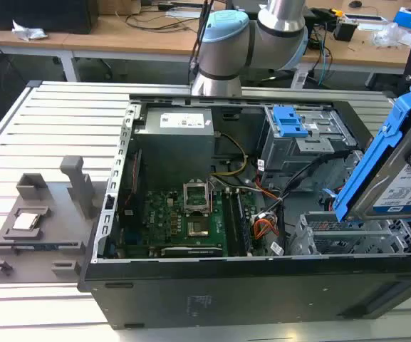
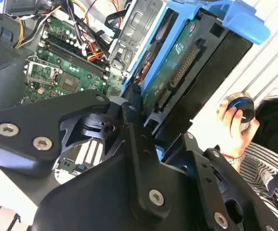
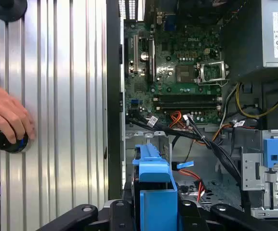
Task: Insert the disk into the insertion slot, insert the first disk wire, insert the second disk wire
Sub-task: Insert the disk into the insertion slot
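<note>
Everything is placed off the open PC case (image 1: 155,299).
- Off its end at the exterior view's left: a grey fixture tray (image 1: 9,246) on the slatted table (image 1: 63,128). Not involved.
- Inside, mid-case: motherboard (image 1: 184,217), with the power supply (image 1: 177,135) behind it.
- Towards the exterior view's right: the taller cage with a blue clip (image 1: 289,121). In front of it sits the insertion slot (image 1: 319,231), perforated grey and with nothing in it. Orange and red wires (image 1: 262,228) lie loose on the case floor just beside the slot.
- Over the case's right end: the disk (image 1: 404,178), in the air above the slot, steeply tilted and not entered.

The gripper (image 3: 153,211) is clenched on the disk, its black fingers (image 2: 129,113) bearing on the blue carrier's edges. The green circuit board side faces the second wrist view.

Handling, as I judge it: the drive body is stiff and dense, so fairly heavy for its size, and it won't take shocks well. The plastic carrier will flex a bit. Hold it by the carrier's side rails, clear of the bare board and the connector end.

Outside the case, a person's hand (image 3: 6,115) rests on a black knob (image 3: 11,142) on the table.
</note>
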